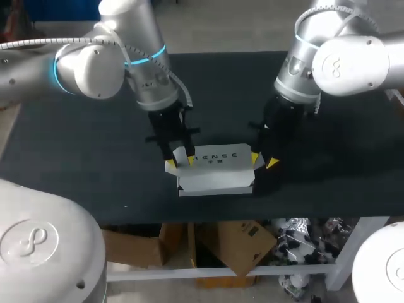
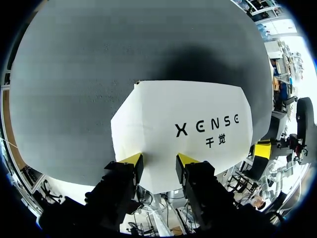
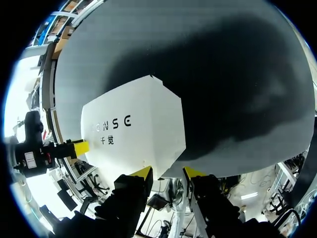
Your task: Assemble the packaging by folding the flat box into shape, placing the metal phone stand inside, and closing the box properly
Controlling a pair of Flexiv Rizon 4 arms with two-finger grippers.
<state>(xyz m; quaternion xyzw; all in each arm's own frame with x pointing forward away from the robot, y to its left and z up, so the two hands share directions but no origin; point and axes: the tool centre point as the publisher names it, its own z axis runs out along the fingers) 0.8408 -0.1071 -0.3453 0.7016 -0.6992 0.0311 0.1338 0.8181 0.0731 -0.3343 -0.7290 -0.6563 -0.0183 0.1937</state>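
Note:
The white printed box [image 1: 214, 170] lies near the table's front edge, partly folded, with a small flap raised at its left end. My left gripper [image 1: 180, 162] stands over that left end, partly shut, and the flap rises between its yellow tips. In the left wrist view the box [image 2: 183, 129] runs ahead of and in between the fingers of the left gripper [image 2: 159, 161]. My right gripper [image 1: 264, 160] is open at the box's right end. In the right wrist view a corner of the box [image 3: 138, 129] pokes between the fingers of the right gripper [image 3: 168, 173]. No metal phone stand shows.
The dark table mat [image 1: 95, 158] spreads wide behind and to both sides of the box. The table's front edge [image 1: 189, 218] runs just in front of the box.

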